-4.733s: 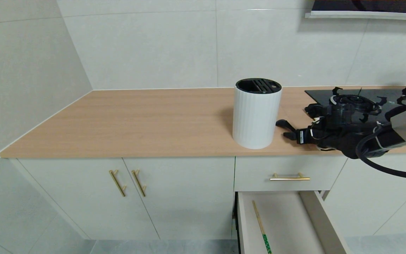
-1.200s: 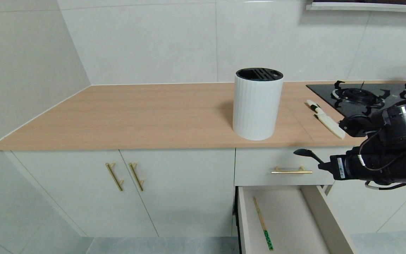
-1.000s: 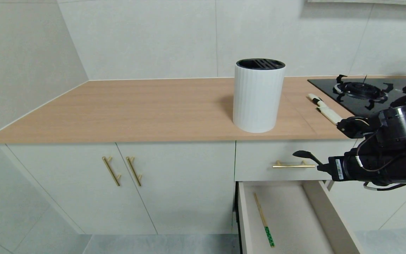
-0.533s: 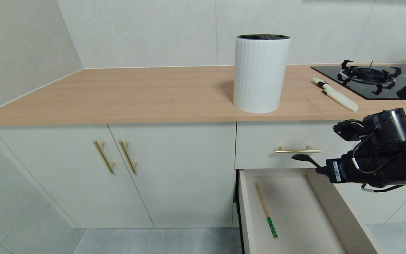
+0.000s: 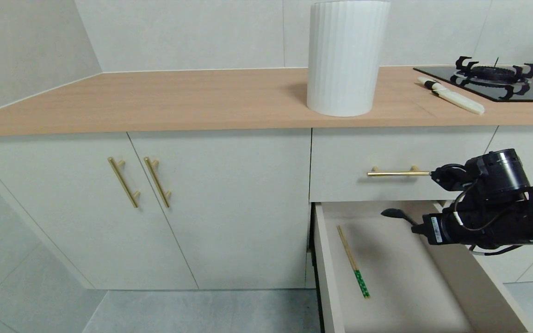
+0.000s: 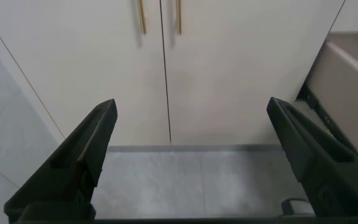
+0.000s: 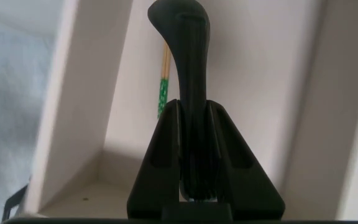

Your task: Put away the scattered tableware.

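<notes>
My right gripper (image 5: 420, 225) is shut on the handle of a black spoon (image 5: 393, 213), whose bowl points to the left. It hangs over the open drawer (image 5: 325, 259), near the right wall. In the right wrist view the black spoon (image 7: 183, 56) sticks out past the gripper (image 7: 193, 130) above the drawer floor (image 7: 266, 93). A pair of wooden chopsticks with green ends (image 5: 353, 261) lies in the drawer, and the chopsticks show beside the spoon. A cream knife (image 5: 454, 95) lies on the countertop. My left gripper (image 6: 191, 149) is open, low before the cabinet doors (image 6: 229, 62).
A tall white ribbed holder (image 5: 344, 58) stands on the wooden countertop (image 5: 178, 99) above the drawer. A black gas stove (image 5: 498, 76) is at the far right. The shut upper drawer has a gold handle (image 5: 398, 173) just behind my right arm. Grey floor tiles (image 6: 179, 186) lie below.
The head view has sunk, so counter and cabinets sit higher in the picture. My right gripper has come down with the spoon from in front of the upper drawer handle to over the open drawer.
</notes>
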